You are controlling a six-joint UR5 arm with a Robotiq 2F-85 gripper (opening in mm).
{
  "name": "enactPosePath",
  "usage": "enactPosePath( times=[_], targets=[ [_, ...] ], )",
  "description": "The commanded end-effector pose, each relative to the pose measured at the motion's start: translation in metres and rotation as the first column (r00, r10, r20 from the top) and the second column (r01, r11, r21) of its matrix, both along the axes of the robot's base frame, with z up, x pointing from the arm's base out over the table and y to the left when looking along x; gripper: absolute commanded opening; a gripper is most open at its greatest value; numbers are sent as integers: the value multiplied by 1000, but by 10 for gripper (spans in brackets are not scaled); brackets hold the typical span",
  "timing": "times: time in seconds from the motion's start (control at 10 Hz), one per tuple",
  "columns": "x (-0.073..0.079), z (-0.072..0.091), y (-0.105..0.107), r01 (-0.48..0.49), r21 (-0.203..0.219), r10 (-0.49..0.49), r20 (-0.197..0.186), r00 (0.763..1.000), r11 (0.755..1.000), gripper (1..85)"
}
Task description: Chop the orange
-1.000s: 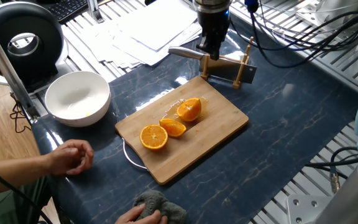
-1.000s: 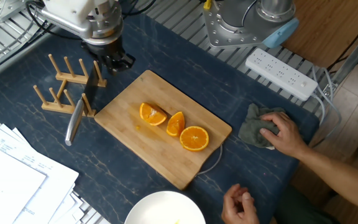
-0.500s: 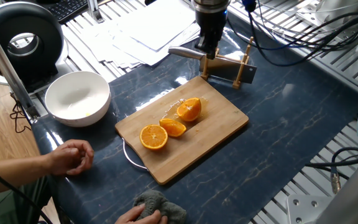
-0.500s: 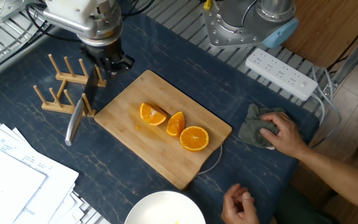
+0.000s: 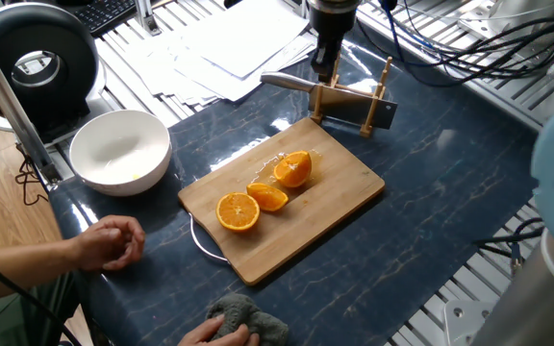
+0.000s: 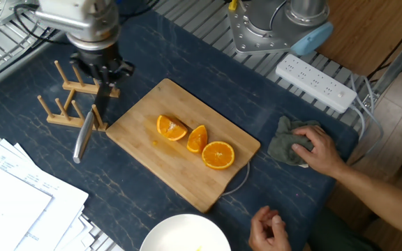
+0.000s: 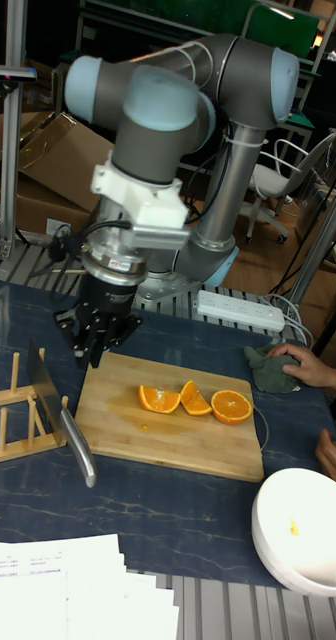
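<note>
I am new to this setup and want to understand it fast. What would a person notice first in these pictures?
First come the three bright orange pieces in a row on the wooden cutting board: the chunky piece, a slim wedge and a round half. Next is the gripper, above the knife that rests in the wooden rack beside the board. A person's hand lies on a grey cloth at the table's edge.

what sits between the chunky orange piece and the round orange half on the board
The slim crescent wedge lies between the chunky orange piece and the round half, clearest in the other fixed view.
</note>
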State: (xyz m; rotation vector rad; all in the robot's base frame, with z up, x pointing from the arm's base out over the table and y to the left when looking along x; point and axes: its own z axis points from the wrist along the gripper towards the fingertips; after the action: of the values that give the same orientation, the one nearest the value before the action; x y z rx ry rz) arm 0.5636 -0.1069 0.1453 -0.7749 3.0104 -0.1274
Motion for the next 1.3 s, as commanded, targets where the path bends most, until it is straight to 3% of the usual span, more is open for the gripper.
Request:
enactPosePath(
  times=[0.0, 0.1, 0.5, 0.9, 1.2],
  targets=[
    [5, -20, -23, -46, 15, 45, 6, 999, 999, 260],
    [0, -24, -34, -40, -10, 40, -10, 999, 999, 250],
    [-9, -41, -49, -15, -10, 15, -31, 999, 1000, 240],
    [-15, -51, -36, 17, 50, -15, -52, 999, 999, 260],
    [-7, -59, -38, -8, 44, 10, -39, 999, 999, 260]
  ],
)
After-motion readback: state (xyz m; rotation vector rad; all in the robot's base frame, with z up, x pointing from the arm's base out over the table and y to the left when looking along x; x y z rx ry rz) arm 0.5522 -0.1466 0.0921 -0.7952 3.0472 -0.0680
